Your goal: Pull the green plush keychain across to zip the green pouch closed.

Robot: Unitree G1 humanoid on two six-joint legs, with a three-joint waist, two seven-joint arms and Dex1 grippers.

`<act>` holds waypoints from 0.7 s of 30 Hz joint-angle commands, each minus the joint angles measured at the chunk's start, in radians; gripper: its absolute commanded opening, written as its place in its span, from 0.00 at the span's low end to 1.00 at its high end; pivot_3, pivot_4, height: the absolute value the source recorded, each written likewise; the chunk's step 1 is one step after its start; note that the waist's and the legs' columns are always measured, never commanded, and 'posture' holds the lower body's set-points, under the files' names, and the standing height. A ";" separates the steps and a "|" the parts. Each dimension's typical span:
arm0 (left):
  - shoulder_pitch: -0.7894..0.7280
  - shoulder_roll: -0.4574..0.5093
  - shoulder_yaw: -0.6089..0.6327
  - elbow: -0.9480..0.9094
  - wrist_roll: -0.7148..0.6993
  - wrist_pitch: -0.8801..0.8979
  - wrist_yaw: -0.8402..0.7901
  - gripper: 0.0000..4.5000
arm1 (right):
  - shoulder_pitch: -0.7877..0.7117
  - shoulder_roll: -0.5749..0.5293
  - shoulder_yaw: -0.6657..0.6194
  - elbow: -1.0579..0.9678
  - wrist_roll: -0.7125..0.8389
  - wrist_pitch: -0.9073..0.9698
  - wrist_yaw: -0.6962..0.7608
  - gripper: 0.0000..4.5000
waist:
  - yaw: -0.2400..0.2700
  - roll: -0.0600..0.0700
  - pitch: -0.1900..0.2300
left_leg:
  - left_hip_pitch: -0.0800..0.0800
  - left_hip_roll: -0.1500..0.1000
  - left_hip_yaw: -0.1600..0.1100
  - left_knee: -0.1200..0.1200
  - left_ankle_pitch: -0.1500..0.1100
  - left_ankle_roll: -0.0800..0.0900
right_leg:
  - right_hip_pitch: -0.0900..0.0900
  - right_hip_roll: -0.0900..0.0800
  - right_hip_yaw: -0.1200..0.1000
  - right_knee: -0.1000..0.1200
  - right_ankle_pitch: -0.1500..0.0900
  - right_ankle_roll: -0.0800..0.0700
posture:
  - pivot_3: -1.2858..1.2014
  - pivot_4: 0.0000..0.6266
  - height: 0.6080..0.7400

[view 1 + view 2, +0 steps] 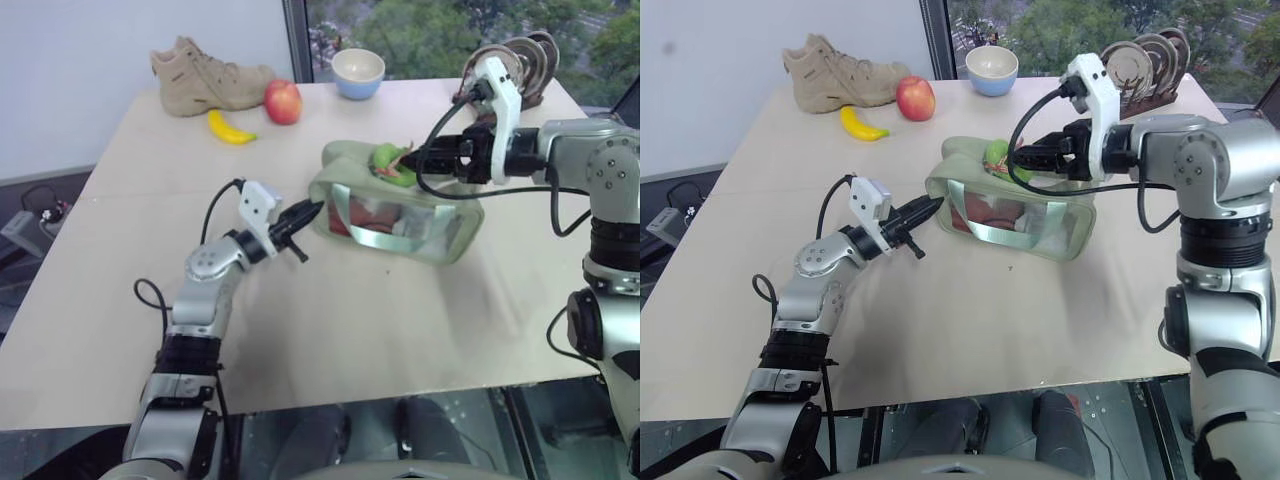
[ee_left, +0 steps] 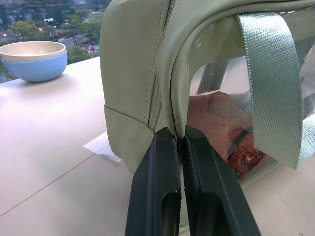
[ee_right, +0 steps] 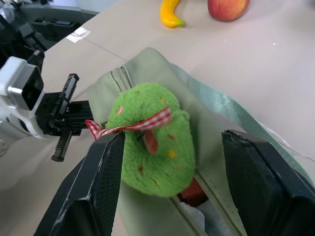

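- Pale beige tabletop (image 1: 330, 330) is carrying everything, with a window and treetops showing beyond its far edge.
- Mid-tabletop, the pale sage-green fabric pouch (image 1: 345, 170) with a clear side panel is lying; the bright lime-green fuzzy ring keychain (image 3: 152, 142) is sitting on its zipper, with a red checked ribbon tied on it.
- Left pincer (image 1: 305, 212) is clenching on the pouch's end seam, bracing it.
- Right pincer (image 3: 172, 191) is standing released, its black fingers (image 3: 96, 187) straddling the keychain without squeezing it.
- Risk: if the right pincer is closing only on loose fuzz or the ribbon, the plush could be slipping free when pulled.
- Risk: the zipper is gaping near the keychain with something red beneath; that could be catching in the slider.
- Risk: the left grip is taking only a thin seam, so the pouch could be sliding or tipping under the pull.
- Far edge: a tan suede shoe (image 1: 205, 72), red apple (image 1: 283, 101), yellow banana (image 1: 230, 129), blue-and-cream bowl (image 1: 358, 73).
- No brand, label or writing is readable.
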 commanded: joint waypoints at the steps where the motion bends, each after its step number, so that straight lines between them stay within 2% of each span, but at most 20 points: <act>1: 0.014 0.006 -0.007 -0.008 0.012 0.005 -0.004 0.00 | -0.009 0.005 0.006 0.001 -0.004 -0.035 -0.015 0.70 | 0.000 0.000 0.000 | 0.000 0.000 0.000 0.000 0.000 0.000 | 0.000 0.000 0.000 0.000 0.000 0.000 | 0.52 0.24 1.00; 3: 0.015 0.006 -0.007 -0.009 0.013 0.004 -0.003 0.00 | -0.009 0.009 0.027 0.006 -0.010 -0.048 -0.018 0.70 | -0.001 0.000 0.000 | 0.000 0.000 0.000 0.000 0.000 0.000 | 0.000 0.000 0.000 0.000 0.000 0.000 | 0.52 0.24 1.00; 4: 0.017 0.006 -0.007 -0.012 0.012 0.004 -0.003 0.00 | -0.007 0.012 0.035 0.004 -0.011 -0.051 -0.019 0.58 | -0.001 0.000 0.000 | 0.000 0.000 0.000 0.000 0.000 0.000 | 0.000 0.000 0.000 0.000 0.000 0.000 | 0.52 0.24 1.00; 5: 0.017 0.005 -0.007 -0.011 0.013 0.004 -0.003 0.00 | -0.006 0.013 0.050 0.006 -0.019 -0.064 -0.019 0.52 | -0.001 0.000 0.000 | 0.000 0.000 0.000 0.000 0.000 0.000 | 0.000 0.000 0.000 0.000 0.000 0.000 | 0.52 0.24 1.00; 9: 0.017 0.006 -0.007 -0.013 0.013 0.004 -0.003 0.00 | 0.000 -0.001 0.091 -0.001 -0.048 -0.124 -0.013 0.07 | -0.001 0.000 0.000 | 0.000 0.000 0.000 0.000 0.000 0.000 | 0.000 0.000 0.000 0.000 0.000 0.000 | 0.52 0.24 1.00; 10: 0.017 0.006 -0.006 -0.013 0.013 0.004 -0.003 0.00 | 0.000 -0.016 0.105 -0.007 -0.062 -0.152 -0.005 0.02 | -0.001 0.000 0.000 | 0.000 0.000 0.000 0.000 0.000 0.000 | 0.000 0.000 0.000 0.000 0.000 0.000 | 0.52 0.24 1.00; 21: 0.013 0.022 -0.003 0.004 0.015 0.012 -0.008 0.00 | -0.052 -0.166 0.120 -0.054 -0.197 -0.337 -0.017 0.02 | -0.001 0.000 0.000 | 0.000 0.000 0.000 0.000 0.000 0.000 | -0.001 0.000 0.000 0.000 0.000 0.000 | 0.52 0.24 1.00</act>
